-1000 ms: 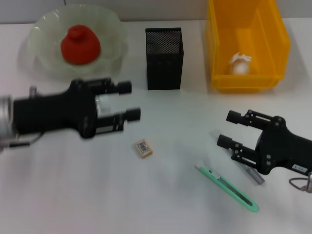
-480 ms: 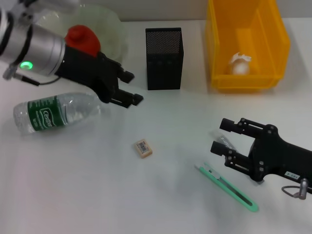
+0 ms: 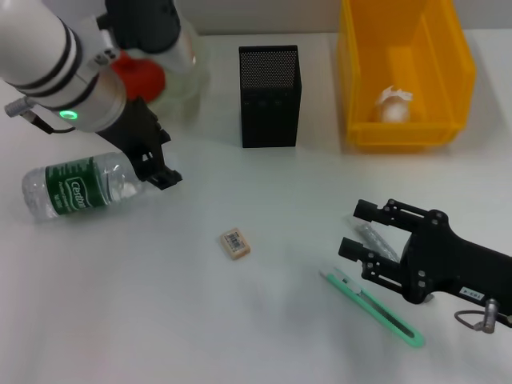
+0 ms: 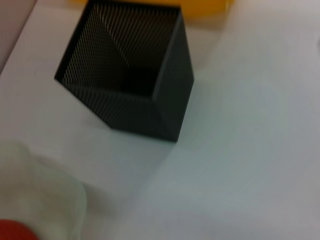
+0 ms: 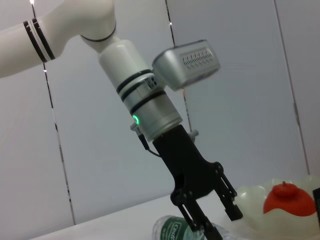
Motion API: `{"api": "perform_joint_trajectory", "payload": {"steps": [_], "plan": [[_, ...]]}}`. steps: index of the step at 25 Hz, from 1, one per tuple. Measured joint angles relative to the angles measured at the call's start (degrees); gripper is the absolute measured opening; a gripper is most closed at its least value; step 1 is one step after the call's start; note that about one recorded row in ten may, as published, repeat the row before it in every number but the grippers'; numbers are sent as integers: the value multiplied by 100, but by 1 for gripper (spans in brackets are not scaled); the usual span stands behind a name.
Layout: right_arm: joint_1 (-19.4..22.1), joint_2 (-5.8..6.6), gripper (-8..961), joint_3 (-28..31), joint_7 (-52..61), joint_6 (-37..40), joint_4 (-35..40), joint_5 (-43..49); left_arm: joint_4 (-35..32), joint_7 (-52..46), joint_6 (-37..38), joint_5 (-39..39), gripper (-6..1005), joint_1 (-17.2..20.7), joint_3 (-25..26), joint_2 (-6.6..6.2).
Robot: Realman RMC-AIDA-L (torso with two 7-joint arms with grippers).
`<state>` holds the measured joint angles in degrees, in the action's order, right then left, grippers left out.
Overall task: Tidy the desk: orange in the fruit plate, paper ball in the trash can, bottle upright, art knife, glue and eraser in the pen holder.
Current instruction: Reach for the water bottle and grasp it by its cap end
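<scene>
Here my left claw (image 3: 160, 172) hangs open over the bottle (image 3: 84, 186) lying on the desk (image 3: 240, 320). My right claw (image 3: 370, 240), open, hovers near the knife (image 3: 372, 307). A glancing grip could send the bottle rolling.

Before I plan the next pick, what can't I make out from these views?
- Glue: head view, mostly hidden by the right end effector.
- Bottle cap end: head view, covered by the left end effector.
- Fruit plate: head view, largely blocked by the left arm.
</scene>
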<state>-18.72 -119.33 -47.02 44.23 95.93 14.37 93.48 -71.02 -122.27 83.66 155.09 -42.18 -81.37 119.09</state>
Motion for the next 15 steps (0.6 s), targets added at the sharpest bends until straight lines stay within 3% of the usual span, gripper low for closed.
{"api": "perform_joint_trajectory", "payload": {"steps": [15], "plan": [[-160, -2, 588, 0, -10, 4, -110, 5, 722, -50, -804, 104, 599, -58, -291, 6]]}}
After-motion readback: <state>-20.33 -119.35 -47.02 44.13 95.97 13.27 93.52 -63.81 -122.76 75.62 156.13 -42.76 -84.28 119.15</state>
